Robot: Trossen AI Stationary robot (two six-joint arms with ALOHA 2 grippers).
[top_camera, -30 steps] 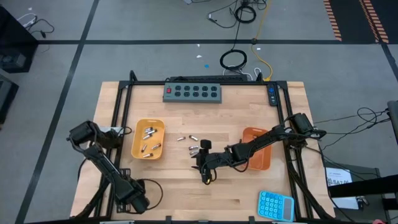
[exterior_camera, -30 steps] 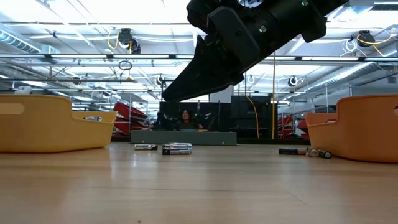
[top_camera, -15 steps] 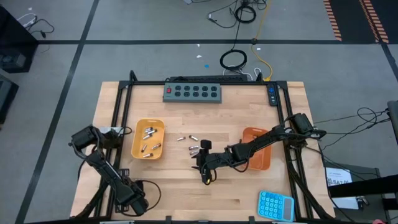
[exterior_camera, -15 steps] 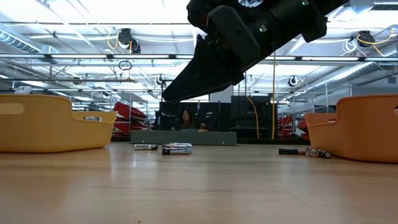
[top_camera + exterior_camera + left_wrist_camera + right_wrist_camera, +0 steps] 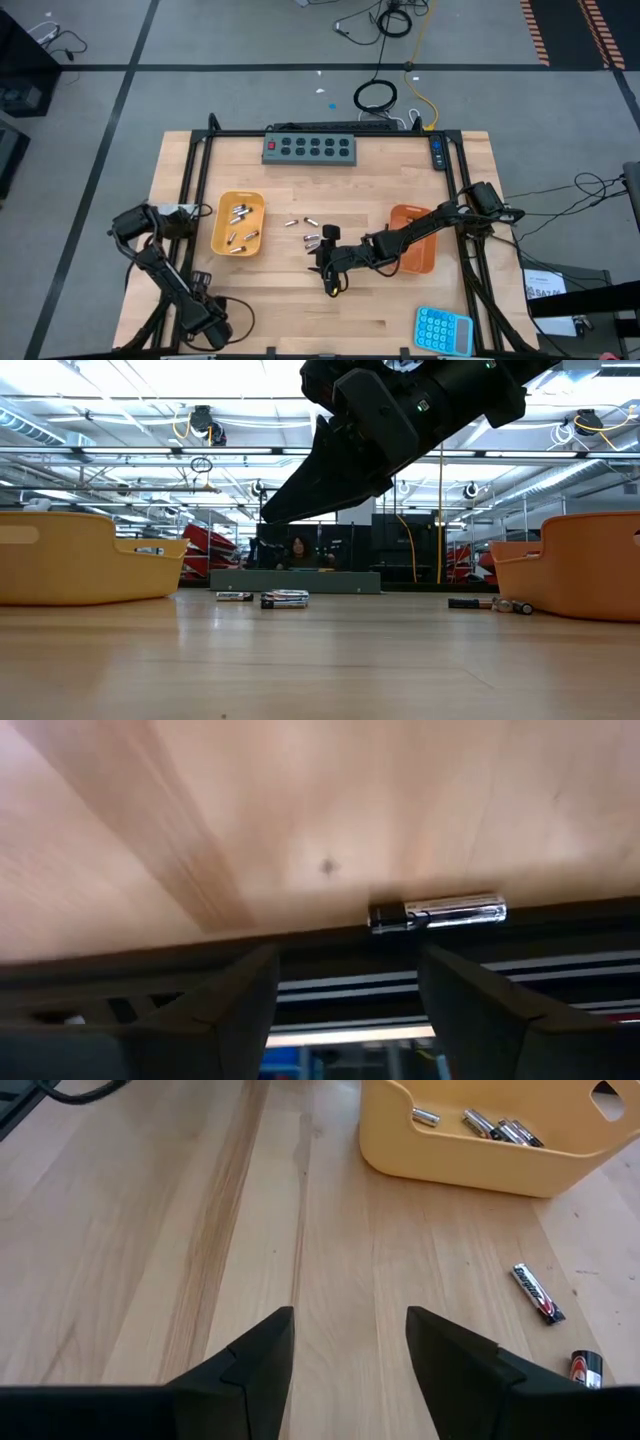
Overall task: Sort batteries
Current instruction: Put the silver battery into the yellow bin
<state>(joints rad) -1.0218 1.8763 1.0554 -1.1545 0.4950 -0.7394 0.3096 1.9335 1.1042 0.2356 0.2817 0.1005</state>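
Right end effector (image 5: 345, 1355) empty; two trays (image 5: 238, 223) (image 5: 413, 252); several loose batteries (image 5: 310, 240).

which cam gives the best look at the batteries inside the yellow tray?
High view: it looks straight down into the yellow tray, showing all its batteries. Right wrist view catches only a few over the rim. Low view shows just the tray's wall. Left wrist view misses it.

Bare surface (image 5: 280, 300) lies open between the yellow tray (image 5: 238, 222) and orange tray (image 5: 413, 240) (loose batteries (image 5: 312, 238) dot its middle).
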